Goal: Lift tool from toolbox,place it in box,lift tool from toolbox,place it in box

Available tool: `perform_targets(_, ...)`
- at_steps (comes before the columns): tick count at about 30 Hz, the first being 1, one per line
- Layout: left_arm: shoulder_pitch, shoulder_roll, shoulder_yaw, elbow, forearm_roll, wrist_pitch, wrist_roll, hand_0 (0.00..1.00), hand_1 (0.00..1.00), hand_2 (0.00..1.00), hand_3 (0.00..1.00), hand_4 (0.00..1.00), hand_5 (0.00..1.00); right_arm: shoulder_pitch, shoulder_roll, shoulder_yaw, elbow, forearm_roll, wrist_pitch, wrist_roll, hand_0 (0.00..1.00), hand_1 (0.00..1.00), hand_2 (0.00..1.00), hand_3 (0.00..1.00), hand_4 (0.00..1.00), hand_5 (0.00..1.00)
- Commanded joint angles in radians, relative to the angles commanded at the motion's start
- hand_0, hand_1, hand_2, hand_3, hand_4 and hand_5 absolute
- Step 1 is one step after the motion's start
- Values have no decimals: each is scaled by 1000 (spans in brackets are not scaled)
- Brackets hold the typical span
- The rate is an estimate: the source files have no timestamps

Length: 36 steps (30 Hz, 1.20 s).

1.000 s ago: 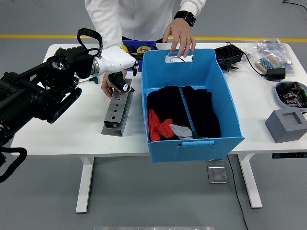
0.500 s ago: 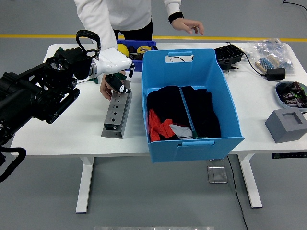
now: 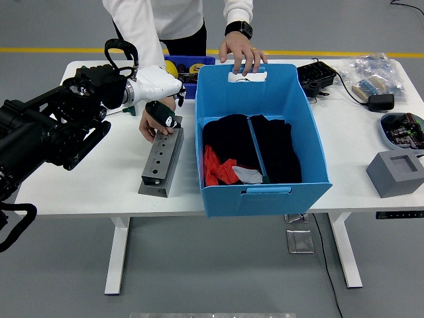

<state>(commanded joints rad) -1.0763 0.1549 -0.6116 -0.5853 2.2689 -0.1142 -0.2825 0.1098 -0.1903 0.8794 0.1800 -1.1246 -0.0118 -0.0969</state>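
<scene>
On the white worktop (image 3: 79, 179), seen from the head view, a big blue box (image 3: 260, 139) holding dark and red cloth sits at centre. At its 9 o'clock lies a grey metal block (image 3: 161, 161) drilled with holes. The robot's left hand (image 3: 159, 85), white-covered, reaches in at 10 o'clock; whether its fingers are apart or together cannot be told. Just below it, a person's hand (image 3: 151, 123) is by its black fingers (image 3: 164, 116) at the block's far end. The person's other hand (image 3: 242, 52) grasps the box's far rim at 12 o'clock. A small blue toolbox (image 3: 187, 71) sits behind, at 11 o'clock.
</scene>
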Motion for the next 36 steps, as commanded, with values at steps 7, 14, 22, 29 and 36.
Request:
perform_targets(7, 2, 1, 40, 4, 0, -10, 7, 725, 673, 647, 596, 863, 560, -3, 0, -3, 0, 4, -1, 0, 695, 687, 777, 644, 891, 729)
perform_targets(14, -3, -5, 76, 9, 0, -20, 17, 725, 661, 624, 592, 867, 567, -7, 1, -3, 0, 3, -1, -2, 695, 687, 777, 644, 891, 728)
perform_targets(22, -7, -11, 102, 18, 0, -23, 20, 725, 658, 604, 593, 869, 572, -9, 1, -8, 0, 7, -1, -1, 694, 687, 778, 645, 890, 727)
perform_targets(29, -13, -15, 111, 26, 0, -31, 25, 729, 634, 548, 562, 871, 576, -6, 0, -12, 0, 13, -3, 0, 694, 688, 778, 645, 891, 728)
perform_targets(36, -18, -16, 123, 38, 0, -31, 26, 734, 629, 527, 546, 874, 583, -1, -1, -11, 0, 9, -3, -1, 695, 686, 776, 644, 891, 728)
